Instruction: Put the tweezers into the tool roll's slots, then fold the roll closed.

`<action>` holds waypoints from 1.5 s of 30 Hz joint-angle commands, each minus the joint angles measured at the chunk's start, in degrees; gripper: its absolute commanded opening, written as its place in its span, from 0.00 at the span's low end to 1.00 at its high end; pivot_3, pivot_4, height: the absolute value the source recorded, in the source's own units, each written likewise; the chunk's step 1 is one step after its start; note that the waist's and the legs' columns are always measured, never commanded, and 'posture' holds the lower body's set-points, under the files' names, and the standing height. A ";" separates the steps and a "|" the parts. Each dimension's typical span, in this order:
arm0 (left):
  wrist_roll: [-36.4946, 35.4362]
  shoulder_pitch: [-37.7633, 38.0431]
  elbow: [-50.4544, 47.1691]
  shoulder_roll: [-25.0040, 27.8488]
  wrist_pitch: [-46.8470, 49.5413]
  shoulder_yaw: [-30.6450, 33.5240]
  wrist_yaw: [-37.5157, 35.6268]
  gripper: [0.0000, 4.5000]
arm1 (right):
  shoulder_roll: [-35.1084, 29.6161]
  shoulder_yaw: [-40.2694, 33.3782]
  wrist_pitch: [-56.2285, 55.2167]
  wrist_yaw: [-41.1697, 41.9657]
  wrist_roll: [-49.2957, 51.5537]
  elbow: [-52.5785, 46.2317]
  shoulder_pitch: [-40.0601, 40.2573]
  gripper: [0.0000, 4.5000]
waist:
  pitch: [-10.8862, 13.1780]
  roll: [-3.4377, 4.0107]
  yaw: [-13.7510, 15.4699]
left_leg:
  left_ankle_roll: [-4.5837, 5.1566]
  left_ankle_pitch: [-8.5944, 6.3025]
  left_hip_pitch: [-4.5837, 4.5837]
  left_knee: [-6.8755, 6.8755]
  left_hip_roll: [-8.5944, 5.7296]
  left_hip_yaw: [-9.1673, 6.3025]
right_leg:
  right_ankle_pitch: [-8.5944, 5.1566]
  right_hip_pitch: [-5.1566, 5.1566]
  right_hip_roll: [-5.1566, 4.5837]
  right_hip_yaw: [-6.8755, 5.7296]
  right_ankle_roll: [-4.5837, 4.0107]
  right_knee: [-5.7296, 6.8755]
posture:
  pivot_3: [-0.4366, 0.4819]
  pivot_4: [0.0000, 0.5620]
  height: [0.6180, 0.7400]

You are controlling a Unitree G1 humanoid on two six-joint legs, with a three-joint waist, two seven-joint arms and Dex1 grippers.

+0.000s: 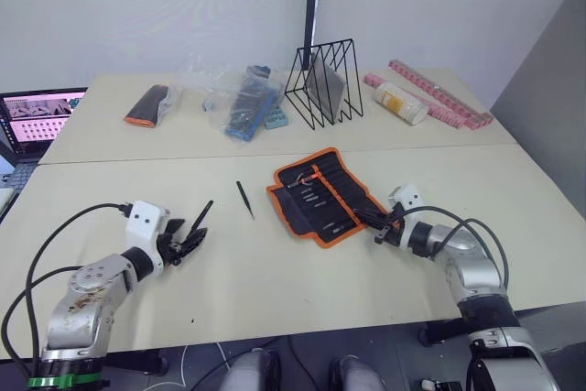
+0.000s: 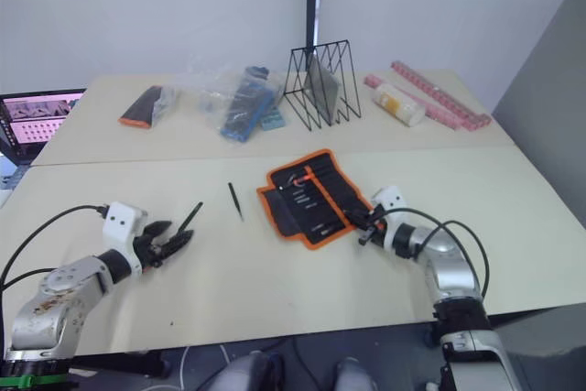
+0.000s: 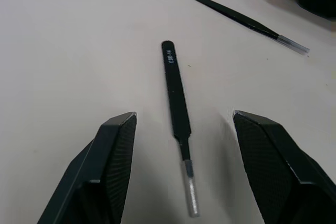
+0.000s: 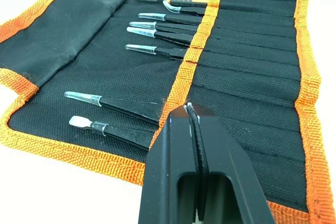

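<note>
The tool roll [image 1: 322,196] lay open and flat on the counter [image 1: 275,281], with several tweezers [image 4: 157,51] tucked in its slots, their clear-capped tips sticking out. The right tool [image 4: 193,129] rested at the roll's orange edge with its two black fingers pressed flat together, and I could not tell if anything was held between them. The left tool [image 3: 181,166] was spread wide over one loose tweezer [image 3: 177,108] lying on the counter between its fingers, and another loose tweezer [image 1: 244,199] lay near the roll.
</note>
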 commanded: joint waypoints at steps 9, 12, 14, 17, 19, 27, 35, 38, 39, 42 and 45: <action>2.43 3.34 0.22 -0.69 -4.45 -0.98 2.07 0.00 | 0.02 0.36 0.36 0.18 0.41 -1.82 -0.37 0.00 | 0.00 0.01 0.12 | 0.11 -0.07 0.00 0.00 -0.01 0.00 | 0.00 0.00 -0.02 0.00 0.00 0.00 | 0.48 0.27 0.71; 2.39 3.51 0.58 -0.49 -4.89 -0.49 1.89 0.00 | 0.00 0.03 0.90 0.30 1.08 -2.84 -0.85 0.00 | 0.00 0.01 0.12 | 0.11 -0.07 0.00 0.00 0.00 0.00 | 0.00 -0.01 -0.02 -0.01 0.00 0.01 | 0.48 0.27 0.71; 2.19 3.59 0.64 -0.46 -4.99 -0.24 1.86 0.00 | 0.02 -0.14 1.16 0.24 1.33 -3.36 -0.91 0.00 | 0.00 0.01 0.12 | 0.11 -0.07 0.00 0.00 -0.01 0.00 | 0.00 -0.01 -0.02 -0.01 0.00 0.01 | 0.48 0.27 0.71; 1.78 3.62 0.67 -0.58 -5.07 0.04 1.83 0.00 | 0.34 -0.64 1.45 -0.39 1.74 -4.13 -0.76 0.00 | 0.00 0.02 0.12 | 0.10 -0.06 0.00 0.00 -0.01 0.01 | 0.00 -0.01 -0.02 -0.02 0.00 0.01 | 0.48 0.27 0.71; 1.56 3.66 0.75 -0.51 -5.19 0.11 1.69 0.00 | 0.59 -1.01 1.22 -0.96 2.00 -4.61 -0.57 0.00 | 0.01 0.03 0.13 | 0.10 -0.06 0.00 0.00 -0.01 0.01 | 0.00 -0.02 -0.02 -0.02 0.00 0.01 | 0.48 0.27 0.71; 0.70 3.18 1.04 0.15 -5.23 0.28 1.13 0.00 | 1.65 -0.55 1.37 -2.70 1.62 -3.66 0.35 0.00 | 0.01 0.03 0.14 | 0.09 -0.05 0.00 0.00 -0.02 0.02 | 0.00 -0.02 -0.02 -0.03 0.00 0.02 | 0.48 0.27 0.71; -0.52 0.53 -2.68 3.18 -2.86 -1.33 -1.57 0.00 | 3.69 1.26 0.56 -4.96 -0.56 0.76 2.49 0.00 | 0.00 0.01 0.13 | 0.06 -0.03 0.02 0.00 0.00 0.05 | 0.00 -0.03 0.01 -0.05 0.00 0.03 | 0.48 0.27 0.71; -2.67 -2.90 -5.51 4.69 0.06 -0.85 -2.92 0.00 | 3.68 1.88 0.40 -6.23 -1.81 1.51 2.87 0.00 | -0.05 -0.06 0.11 | 0.04 -0.03 0.02 0.00 0.01 0.05 | 0.00 -0.02 0.04 -0.06 0.00 0.03 | 0.48 0.27 0.71; -3.52 -4.14 -6.35 5.23 1.13 -0.73 -3.52 0.00 | 3.63 1.94 0.36 -6.48 -2.02 1.70 2.91 0.00 | -0.07 -0.12 0.15 | 0.01 -0.01 0.02 0.00 0.01 0.05 | 0.00 -0.01 0.04 -0.05 0.00 0.03 | 0.48 0.27 0.71; -4.30 -7.97 -8.74 8.24 3.92 -2.41 -5.88 0.00 | 3.19 2.19 0.03 -7.19 -2.78 2.38 2.96 0.00 | -0.08 -0.13 0.13 | -0.05 0.03 0.07 0.00 0.00 0.04 | -0.01 0.02 0.04 -0.05 0.02 0.03 | 0.48 0.27 0.71; -5.76 -12.43 -10.41 9.88 6.84 -4.46 -7.42 0.00 | 3.15 2.22 -0.17 -7.41 -2.87 2.56 3.01 0.00 | -0.08 -0.13 0.12 | -0.06 0.04 0.19 0.00 0.00 0.06 | -0.05 0.13 0.10 -0.05 0.08 0.02 | 0.48 0.27 0.71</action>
